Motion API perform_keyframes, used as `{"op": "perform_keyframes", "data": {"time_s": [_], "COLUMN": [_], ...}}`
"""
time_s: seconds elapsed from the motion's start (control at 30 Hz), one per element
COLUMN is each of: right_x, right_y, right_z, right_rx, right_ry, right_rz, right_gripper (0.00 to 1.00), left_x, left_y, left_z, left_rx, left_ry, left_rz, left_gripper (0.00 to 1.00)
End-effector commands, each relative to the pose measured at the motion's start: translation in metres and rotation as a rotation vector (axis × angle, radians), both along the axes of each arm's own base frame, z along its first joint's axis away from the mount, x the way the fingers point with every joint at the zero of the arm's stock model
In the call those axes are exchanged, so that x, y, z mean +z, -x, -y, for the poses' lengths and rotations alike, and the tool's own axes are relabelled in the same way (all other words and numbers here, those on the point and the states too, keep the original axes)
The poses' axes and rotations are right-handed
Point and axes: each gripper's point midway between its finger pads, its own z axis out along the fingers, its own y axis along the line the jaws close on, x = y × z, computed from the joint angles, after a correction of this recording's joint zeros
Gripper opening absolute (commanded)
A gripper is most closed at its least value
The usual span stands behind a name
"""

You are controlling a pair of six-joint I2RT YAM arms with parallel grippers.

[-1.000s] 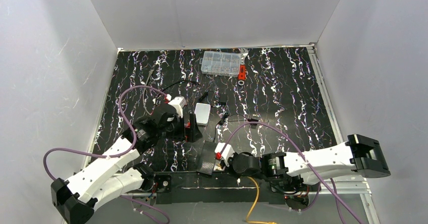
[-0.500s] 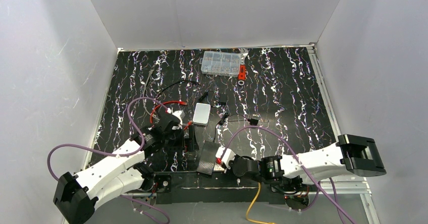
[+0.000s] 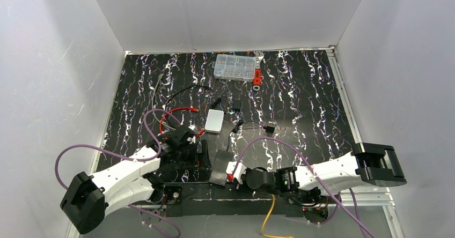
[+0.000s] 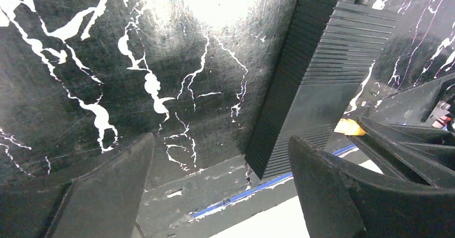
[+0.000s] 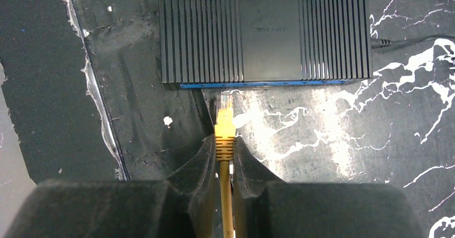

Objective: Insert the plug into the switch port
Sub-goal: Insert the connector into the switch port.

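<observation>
Right pincer [image 5: 225, 148] clamps the yellow cable [image 5: 226, 195] behind the plug [image 5: 224, 103], its tip near, perhaps touching, the switch [image 5: 265, 31]'s blue-edged face; left pincer [image 4: 220, 147] stands wide apart.

Top view: bright, even overhead light; walls [image 3: 53, 61] near white, mat [image 3: 300, 98] dark, soft shadows under the arms. Left wrist: hot glare spot on the mat at top centre, left fingers [image 4: 102, 195] dark and blurred. Right wrist: milder sheen right of the plug [image 5: 224, 101]; switch [image 5: 265, 31] ribs sharp, right fingers [image 5: 198, 168] soft, unlit.
</observation>
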Motion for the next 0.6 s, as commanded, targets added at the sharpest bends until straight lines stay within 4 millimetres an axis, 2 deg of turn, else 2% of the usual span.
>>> {"op": "perform_keyframes", "data": {"time_s": [0.0, 0.3, 0.57], "right_x": [0.015, 0.015, 0.022], "right_y": [0.003, 0.004, 0.007], "right_z": [-0.019, -0.028, -0.032], "right_rx": [0.024, 0.038, 0.049], "right_ry": [-0.069, -0.063, -0.103], "right_rz": [0.015, 0.025, 0.016], "right_gripper": [0.01, 0.01, 0.01], "left_x": [-0.008, -0.019, -0.016], "left_y": [0.007, 0.013, 0.012], "left_z": [0.003, 0.007, 0.013], "left_rx": [-0.005, -0.034, -0.051], "left_ry": [0.017, 0.007, 0.031], "left_rz": [-0.049, -0.115, -0.12], "left_gripper": [0.93, 0.82, 0.73]}}
